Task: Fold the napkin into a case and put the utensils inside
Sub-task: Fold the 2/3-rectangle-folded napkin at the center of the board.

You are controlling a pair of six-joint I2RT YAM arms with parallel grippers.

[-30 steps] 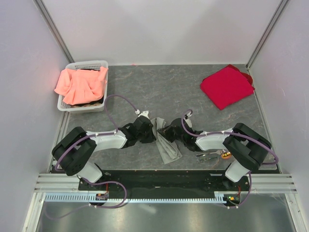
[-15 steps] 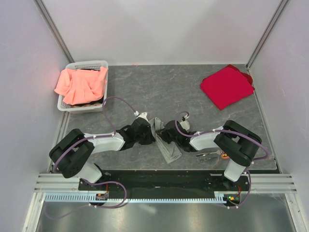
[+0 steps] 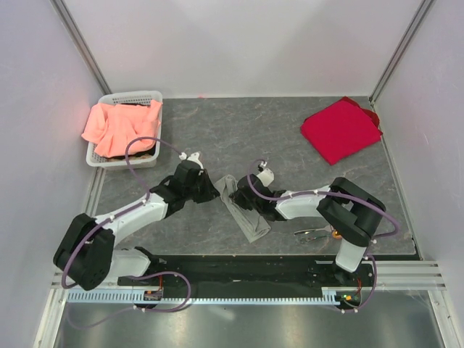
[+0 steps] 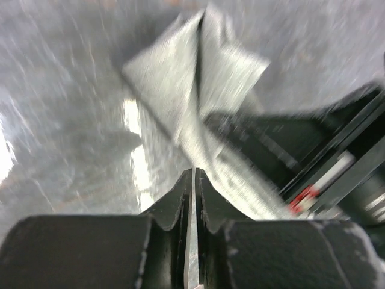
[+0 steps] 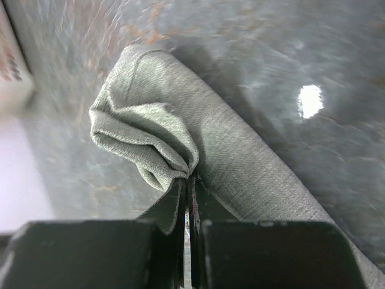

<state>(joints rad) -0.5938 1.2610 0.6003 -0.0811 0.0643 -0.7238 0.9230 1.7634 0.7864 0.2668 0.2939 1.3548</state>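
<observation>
Right wrist: napkin (image 5: 231,150) bunched, pinched between jaws.

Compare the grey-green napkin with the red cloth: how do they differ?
The napkin is a narrow grey-green strip at the front centre; the red cloth is a broader folded pad at the far right. The right gripper pinches the napkin; nothing touches the red cloth. Both lie on the table.

Your left arm (image 3: 134,212) and right arm (image 3: 299,205) wear white shells over black joints. Behind each end effector, a lilac cable (image 3: 138,140) loops back along the links. The left end effector (image 4: 194,177) and right end effector (image 5: 186,183) have matte black, tapering fingers on blocky black bodies.
</observation>
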